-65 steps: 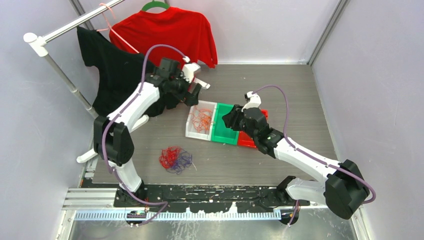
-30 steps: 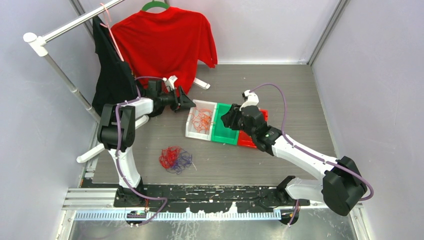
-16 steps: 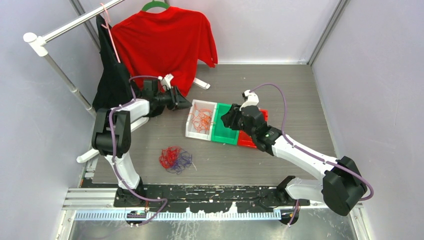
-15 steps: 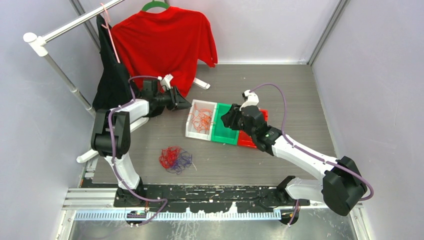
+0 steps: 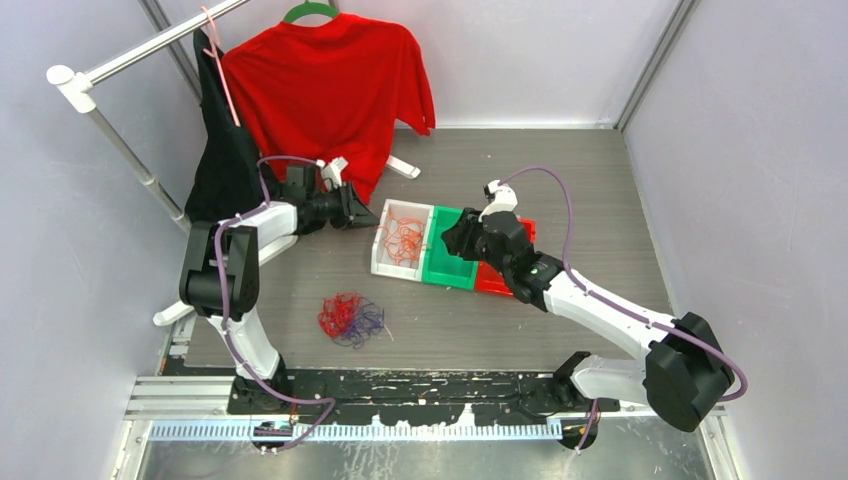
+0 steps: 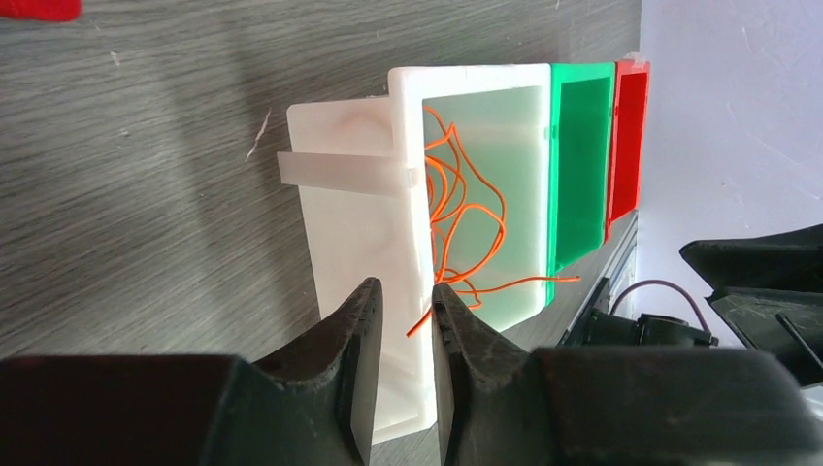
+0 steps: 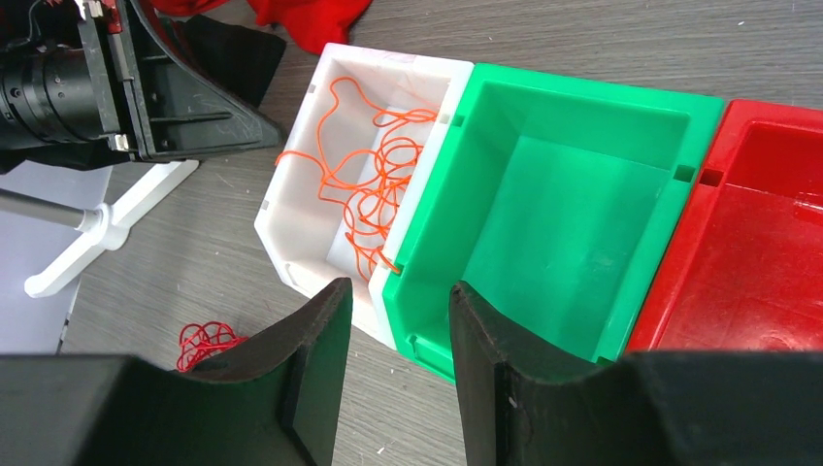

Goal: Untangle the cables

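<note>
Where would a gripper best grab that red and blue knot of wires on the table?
Probably from straight above: the tangle lies low on the table, free on all sides. Pinch the red loops on its left side, where they bulge clear of the blue ones, so the colours may pull apart.

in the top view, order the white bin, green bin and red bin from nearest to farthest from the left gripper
1. white bin, just right of the left gripper
2. green bin, next to its right
3. red bin, far end of the row
</note>
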`<action>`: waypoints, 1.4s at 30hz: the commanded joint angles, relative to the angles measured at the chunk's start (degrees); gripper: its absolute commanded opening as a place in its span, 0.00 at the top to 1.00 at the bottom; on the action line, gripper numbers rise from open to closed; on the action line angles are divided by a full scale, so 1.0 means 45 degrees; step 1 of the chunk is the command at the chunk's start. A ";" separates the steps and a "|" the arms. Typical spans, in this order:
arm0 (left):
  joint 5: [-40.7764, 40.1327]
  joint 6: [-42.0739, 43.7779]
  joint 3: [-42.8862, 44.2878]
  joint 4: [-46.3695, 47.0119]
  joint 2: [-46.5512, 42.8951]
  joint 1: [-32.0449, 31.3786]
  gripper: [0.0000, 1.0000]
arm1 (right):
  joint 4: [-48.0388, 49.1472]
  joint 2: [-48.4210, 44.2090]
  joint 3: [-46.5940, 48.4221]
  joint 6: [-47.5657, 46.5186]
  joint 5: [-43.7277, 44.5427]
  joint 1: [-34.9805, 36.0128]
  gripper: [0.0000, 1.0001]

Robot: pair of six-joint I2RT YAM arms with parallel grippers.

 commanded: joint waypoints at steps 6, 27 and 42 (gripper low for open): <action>0.0202 0.1452 0.0112 -0.0499 -0.0682 -0.0580 0.78 | 0.0704 -0.0054 0.0306 0.0101 0.0019 0.0073 0.53; -0.3709 0.6248 0.0952 -0.2885 -0.1370 -0.2360 0.86 | 0.0891 0.0817 0.0586 -0.0012 -0.0042 0.0276 0.53; -0.5368 0.6862 0.1134 -0.2865 -0.1475 -0.3260 0.88 | 0.0529 0.4050 0.2739 -0.1063 0.0859 0.1576 0.55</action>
